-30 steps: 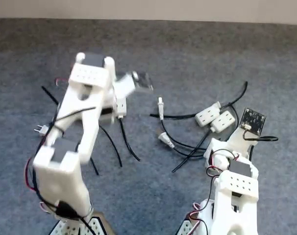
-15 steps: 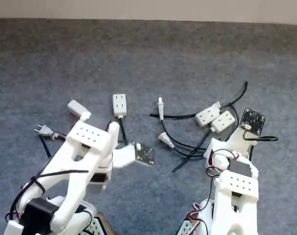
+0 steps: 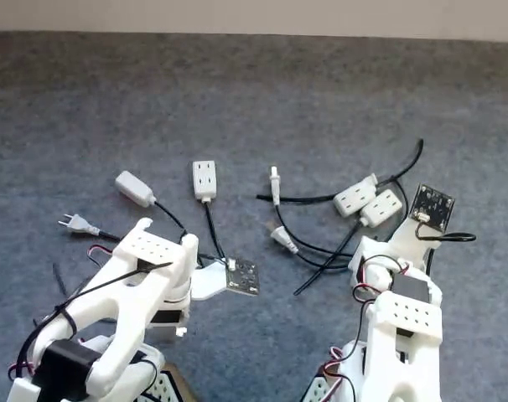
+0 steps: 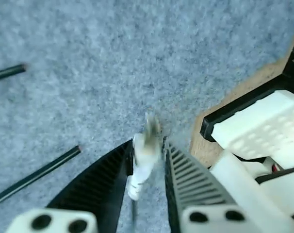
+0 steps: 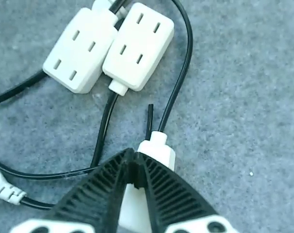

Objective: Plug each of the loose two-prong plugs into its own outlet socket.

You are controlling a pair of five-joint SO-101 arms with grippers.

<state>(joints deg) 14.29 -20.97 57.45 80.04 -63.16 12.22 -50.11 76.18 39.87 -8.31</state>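
The left hand is open around a small white plug, its prongs blurred, low over the grey desk. The right hand, fingers together, hangs over a white corded block near two white sockets.

Desk, from above. Lone socket lay left of centre, block socket to its left, outer plug further left and nearer the arms. Middle plug lay right of centre, near plug just before it. Twin sockets touched at far right. A fourth plug sat between the left claw fingers. The right claw, tips together, sat over a white corded block.
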